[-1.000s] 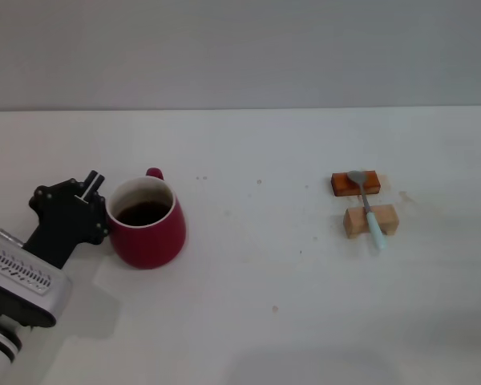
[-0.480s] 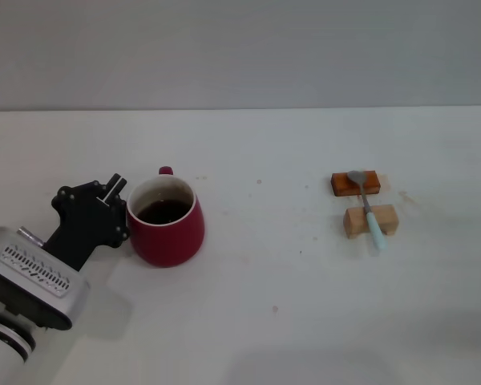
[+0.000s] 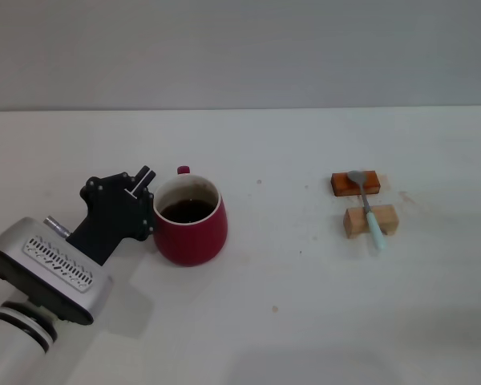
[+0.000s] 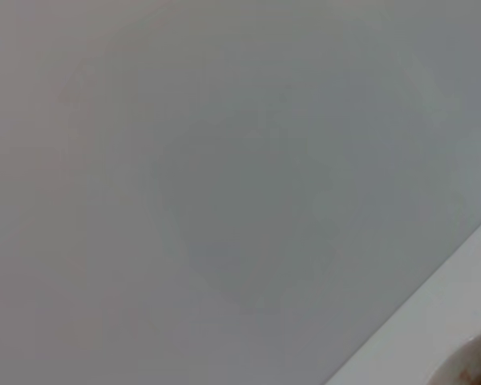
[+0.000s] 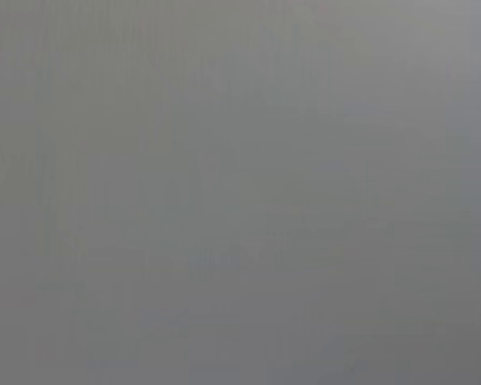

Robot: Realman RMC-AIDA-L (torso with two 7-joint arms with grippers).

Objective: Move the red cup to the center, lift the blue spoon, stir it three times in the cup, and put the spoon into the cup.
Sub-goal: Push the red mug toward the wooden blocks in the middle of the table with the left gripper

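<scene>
Head view, left to right: left gripper [image 3: 148, 210] at 9 o'clock of the red cup [image 3: 189, 222], touching its wall, seemingly to push it centreward; finger opening cannot be told. Blue spoon [image 3: 367, 206] at 3 o'clock, bridged across orange block [image 3: 355, 184] and tan block [image 3: 370, 220], handle raised for grasping. Right gripper unseen.

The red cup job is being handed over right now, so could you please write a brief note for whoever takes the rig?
Left gripper: at the left side of the rounded dark red ceramic cup of dark liquid, pressed against it; its grip cannot be made out.
Right gripper: not in view.
The cup stands upright, left of the white table's centre.
The slim blue-handled metal spoon lies untouched across an orange block and a tan wooden block, right of centre.
Done: the move to centre is under way.
Left: finish centring the cup, lift the spoon, stir three times, leave it in the cup.
</scene>
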